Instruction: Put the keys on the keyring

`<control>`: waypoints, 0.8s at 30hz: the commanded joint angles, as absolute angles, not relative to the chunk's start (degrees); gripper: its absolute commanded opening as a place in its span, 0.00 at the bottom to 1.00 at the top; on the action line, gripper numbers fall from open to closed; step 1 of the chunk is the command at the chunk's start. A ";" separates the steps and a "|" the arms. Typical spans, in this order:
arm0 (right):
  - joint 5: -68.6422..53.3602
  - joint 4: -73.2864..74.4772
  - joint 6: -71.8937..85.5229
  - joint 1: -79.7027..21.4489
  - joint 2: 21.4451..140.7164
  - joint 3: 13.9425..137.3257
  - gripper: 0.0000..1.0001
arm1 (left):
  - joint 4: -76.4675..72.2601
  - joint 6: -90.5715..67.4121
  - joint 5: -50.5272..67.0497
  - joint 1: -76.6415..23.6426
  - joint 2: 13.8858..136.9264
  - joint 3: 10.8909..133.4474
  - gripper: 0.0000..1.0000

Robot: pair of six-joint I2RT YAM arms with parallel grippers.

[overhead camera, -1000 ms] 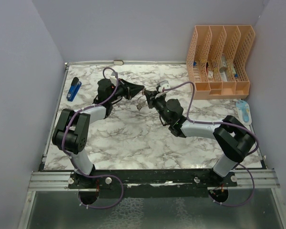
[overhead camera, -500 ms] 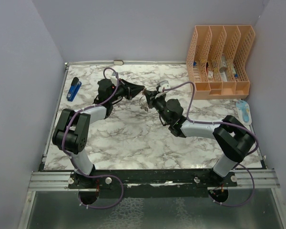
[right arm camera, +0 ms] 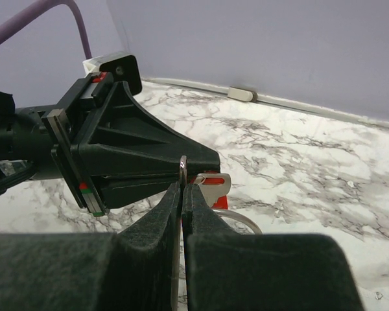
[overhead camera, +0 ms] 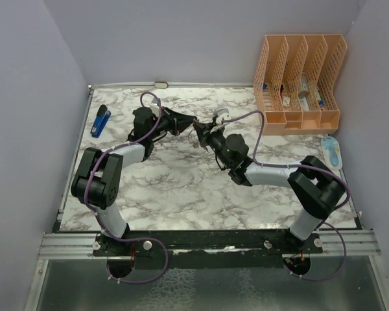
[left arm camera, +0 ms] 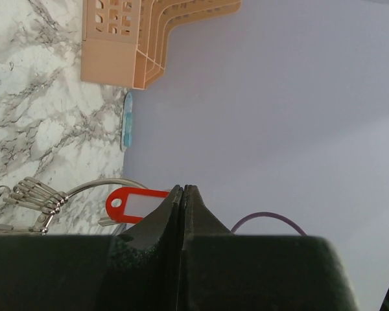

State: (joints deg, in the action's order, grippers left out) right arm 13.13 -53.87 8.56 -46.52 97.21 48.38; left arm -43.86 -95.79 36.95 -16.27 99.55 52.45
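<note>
The keyring (left arm camera: 104, 184) is a thin silver wire ring with a bunch of small silver keys (left arm camera: 35, 194) dangling from it. A key with a red tag (left arm camera: 133, 204) sits just behind my left gripper (left arm camera: 183, 188), whose jaws are pressed shut; whether they pinch anything is hidden. My right gripper (right arm camera: 183, 184) is shut on a thin silver loop of the keyring (right arm camera: 183, 167). The red-tagged key (right arm camera: 211, 184) lies right beside it. In the top view the left gripper (overhead camera: 192, 121) and the right gripper (overhead camera: 198, 131) meet tip to tip above mid-table, with the keys (overhead camera: 196, 140) hanging between them.
An orange file organizer (overhead camera: 298, 81) stands at the back right, with a light blue object (overhead camera: 331, 151) in front of it by the right wall. A blue stapler (overhead camera: 101, 120) lies at the left edge. The marble table (overhead camera: 181, 188) is walled on three sides.
Both gripper tips and the hanging keys are in nearly the same place as before. Both grippers stay shut.
</note>
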 commanded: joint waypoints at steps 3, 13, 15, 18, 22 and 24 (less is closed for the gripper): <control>11.82 -55.50 10.13 -46.58 98.35 48.24 0.01 | -45.83 -97.28 37.52 -17.30 97.83 53.33 0.00; 14.72 -55.85 8.62 -46.58 97.65 47.38 0.01 | -46.30 -97.46 37.88 -17.25 97.62 53.09 0.00; 15.30 -55.64 7.95 -46.58 97.49 47.53 0.01 | -46.27 -97.47 37.97 -17.24 97.56 53.09 0.00; 15.96 -55.28 7.42 -46.58 97.15 47.62 0.01 | -46.14 -97.45 38.05 -17.23 97.51 53.00 0.00; 16.44 -54.91 7.07 -46.54 96.98 47.43 0.01 | -46.22 -97.32 38.12 -17.27 97.51 53.13 0.00; 16.69 -54.89 7.03 -46.58 96.67 47.25 0.01 | -46.17 -97.09 38.13 -17.23 97.56 53.04 0.00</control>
